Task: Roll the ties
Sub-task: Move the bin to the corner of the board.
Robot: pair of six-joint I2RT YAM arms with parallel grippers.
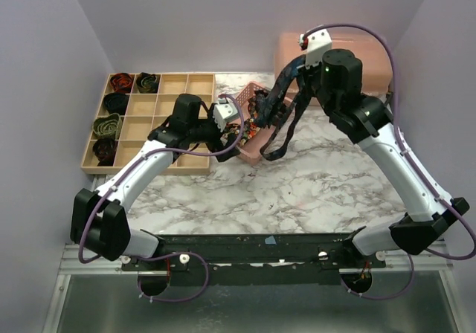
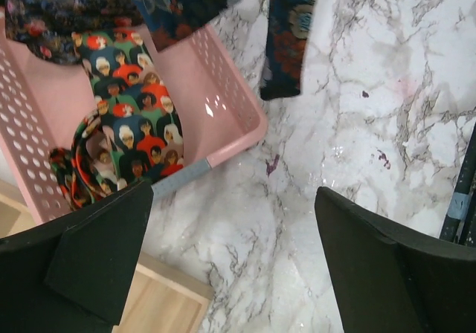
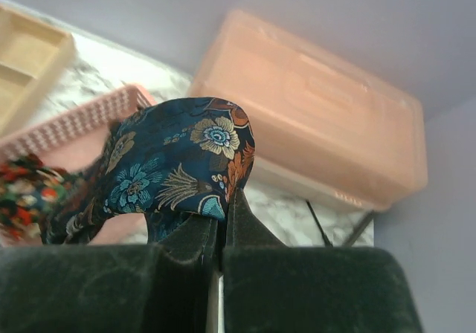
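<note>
The right claw (image 3: 222, 221) is clamped on a navy floral tie (image 3: 186, 162) and holds it high, its ends dangling by the pink basket (image 2: 238, 136). The left claw (image 2: 236, 236) hovers beside the basket, fingers apart. A face-print tie (image 2: 134, 117) lies inside. Rolled ties (image 1: 108, 126) sit in the wooden tray (image 1: 167, 106).

The left hand (image 2: 234, 225) hangs over the marble desk (image 2: 372, 110), its black fingers (image 2: 97, 259) spread wide with nothing between them. A tie printed with faces (image 2: 130, 117) lies in the pink mesh basket (image 2: 239, 134). A dark floral tie (image 2: 288, 36) hangs just beside the basket's rim, and a wooden tray (image 2: 160, 299) corner shows at the bottom
</note>
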